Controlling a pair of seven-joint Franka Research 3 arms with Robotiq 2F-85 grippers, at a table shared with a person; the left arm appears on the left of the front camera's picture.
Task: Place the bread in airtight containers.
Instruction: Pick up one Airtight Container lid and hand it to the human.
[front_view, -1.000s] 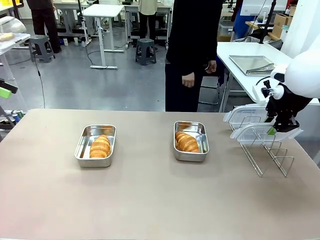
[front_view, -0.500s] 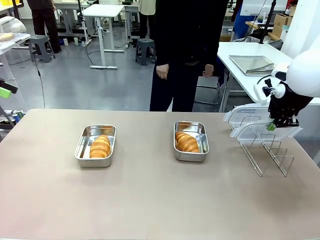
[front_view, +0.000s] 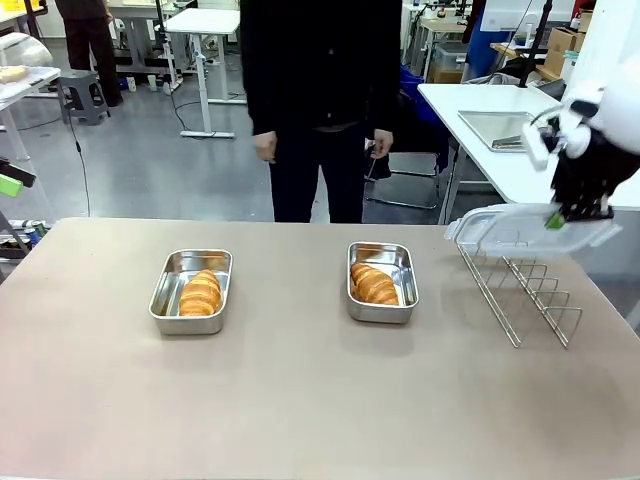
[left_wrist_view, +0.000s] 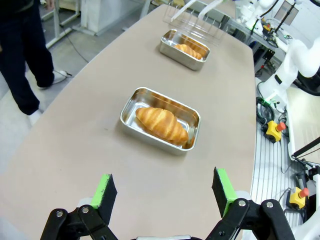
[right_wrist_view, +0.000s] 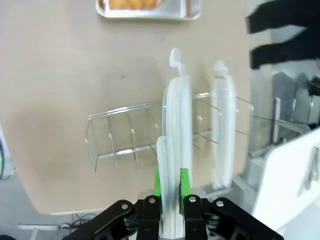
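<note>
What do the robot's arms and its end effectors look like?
The right arm is smooth, rounded and white. The left end effector and the right end effector are both black, each with two bright green pads and small silver bolts at the joints.

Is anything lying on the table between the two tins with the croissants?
Nothing: in the front view the table between the left tin and the right tin is bare.
</note>
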